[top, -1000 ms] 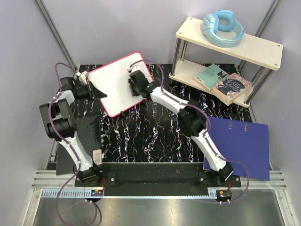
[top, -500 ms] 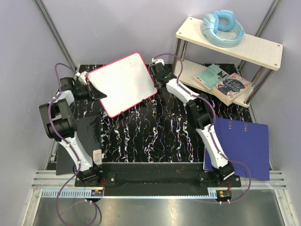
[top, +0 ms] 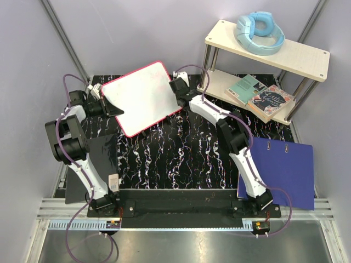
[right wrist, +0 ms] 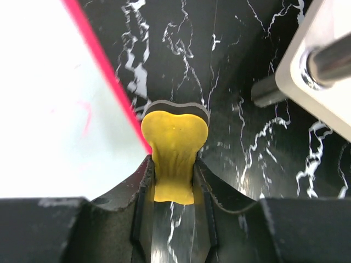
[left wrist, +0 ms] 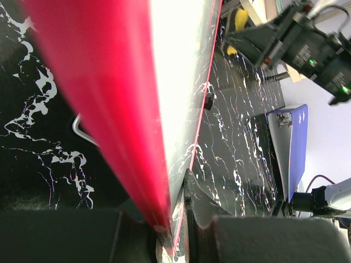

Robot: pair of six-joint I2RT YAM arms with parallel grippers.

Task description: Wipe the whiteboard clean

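Observation:
The whiteboard [top: 140, 96], white with a red-pink rim, is held tilted above the black marbled table. My left gripper [top: 108, 107] is shut on its left edge; in the left wrist view the rim [left wrist: 104, 82] runs between my jaws [left wrist: 175, 233]. My right gripper [top: 176, 90] is shut on a yellow eraser [right wrist: 174, 137] with a dark backing, just off the board's right edge. In the right wrist view the board [right wrist: 49, 126] lies to the left and bears a faint pink mark [right wrist: 85, 116].
A two-tier shelf [top: 307, 55] stands at the back right with blue headphones [top: 259, 32] on top and books [top: 260, 96] below; its leg [right wrist: 329, 63] is close to my right gripper. A blue folder [top: 282, 170] lies at the right, a black flat panel [top: 96, 164] at the left.
My right gripper with the eraser moved from the board's surface rightward off its right edge, then came back slightly toward the edge. The left gripper kept hold of the board.

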